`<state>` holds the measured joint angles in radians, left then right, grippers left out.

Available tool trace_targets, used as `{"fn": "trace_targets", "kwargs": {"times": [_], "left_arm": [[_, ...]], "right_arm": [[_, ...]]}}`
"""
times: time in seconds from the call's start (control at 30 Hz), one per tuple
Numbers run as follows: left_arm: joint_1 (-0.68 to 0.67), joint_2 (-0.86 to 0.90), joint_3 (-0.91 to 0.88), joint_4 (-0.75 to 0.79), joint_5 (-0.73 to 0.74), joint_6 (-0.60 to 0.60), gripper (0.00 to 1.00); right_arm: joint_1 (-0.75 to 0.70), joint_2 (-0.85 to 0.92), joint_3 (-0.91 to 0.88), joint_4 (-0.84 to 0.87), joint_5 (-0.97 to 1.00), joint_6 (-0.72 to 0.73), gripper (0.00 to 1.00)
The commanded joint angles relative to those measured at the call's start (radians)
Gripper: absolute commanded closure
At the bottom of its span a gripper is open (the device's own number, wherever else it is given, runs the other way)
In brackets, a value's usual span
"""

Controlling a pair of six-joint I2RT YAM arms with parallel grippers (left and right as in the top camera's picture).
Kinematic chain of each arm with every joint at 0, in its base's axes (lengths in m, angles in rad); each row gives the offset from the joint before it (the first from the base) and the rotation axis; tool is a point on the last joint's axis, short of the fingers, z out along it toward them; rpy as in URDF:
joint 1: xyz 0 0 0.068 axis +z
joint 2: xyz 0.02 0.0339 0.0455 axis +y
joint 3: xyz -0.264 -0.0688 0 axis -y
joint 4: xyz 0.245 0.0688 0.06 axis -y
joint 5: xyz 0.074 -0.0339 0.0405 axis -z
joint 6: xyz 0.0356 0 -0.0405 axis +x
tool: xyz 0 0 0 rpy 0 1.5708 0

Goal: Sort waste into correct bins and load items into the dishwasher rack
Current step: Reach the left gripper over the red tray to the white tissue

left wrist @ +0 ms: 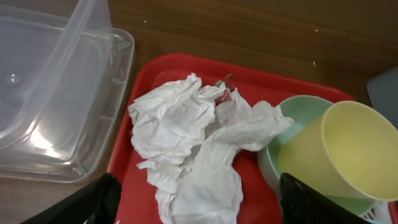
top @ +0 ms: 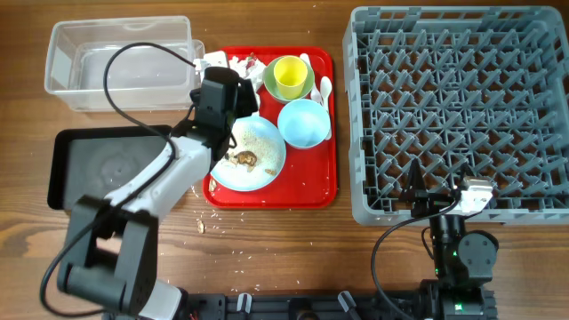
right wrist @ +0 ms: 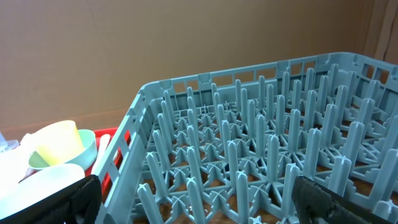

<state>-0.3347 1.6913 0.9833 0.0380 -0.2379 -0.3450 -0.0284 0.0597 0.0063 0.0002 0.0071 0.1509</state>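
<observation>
— Where were the napkins (left wrist: 186, 130)?

— Crumpled in the far left corner of the red tray (left wrist: 143, 81), with a small red-and-green scrap at their far edge. The left gripper (left wrist: 198, 186) hung right over them, jaws spread wide, one finger on each side of the heap. I could not tell whether the fingers touched the paper.

— And the dishes?

— All on the red tray. The yellow cup (top: 289, 76) sat in the green bowl (left wrist: 298, 109) at the tray's far edge, just right of the napkins. The blue bowl (top: 305, 123) stood at the tray's right side. The blue plate (top: 262, 147), with brown food scraps (top: 244, 160) on it, lay in the near left part.

— The containers?

— The clear tub (top: 120, 62) lay off the tray's far left corner, the black tray (top: 89, 164) on its near side and the rack (top: 462, 116) to its right.

— The right gripper (right wrist: 196, 183)?

— Well to the tray's right, at the rack's near edge, jaws wide, holding nothing.
</observation>
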Motion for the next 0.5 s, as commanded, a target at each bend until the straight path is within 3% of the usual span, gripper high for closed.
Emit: {"fn": "trace_targets", "kwargs": {"times": [0.0, 0.13, 0.17, 0.23, 0.3, 0.47], "left_arm": [[0.006, 0.093, 0.008, 0.065, 0.004, 0.017, 0.18], [0.006, 0.157, 0.009, 0.116, 0.118, 0.082, 0.18], [0.006, 0.157, 0.028, 0.060, 0.138, 0.107, 0.14], [0.008, 0.157, 0.209, -0.227, 0.145, 0.108, 0.09], [0.010, 0.157, 0.348, -0.352, 0.212, 0.192, 0.03], [0.014, 0.217, 0.370, -0.318, 0.211, 0.193, 0.00]], "right_arm": [[-0.005, -0.003, -0.001, 0.006, -0.010, -0.017, 0.00], [-0.005, -0.003, -0.001, 0.006, -0.009, -0.018, 0.00], [-0.005, -0.003, -0.001, 0.006, -0.009, -0.018, 0.00], [-0.005, -0.003, -0.001, 0.006, -0.009, -0.018, 0.00], [-0.005, -0.002, -0.001, 0.006, -0.009, -0.018, 0.00], [-0.005, -0.002, -0.001, 0.006, -0.009, -0.018, 0.00]]}}
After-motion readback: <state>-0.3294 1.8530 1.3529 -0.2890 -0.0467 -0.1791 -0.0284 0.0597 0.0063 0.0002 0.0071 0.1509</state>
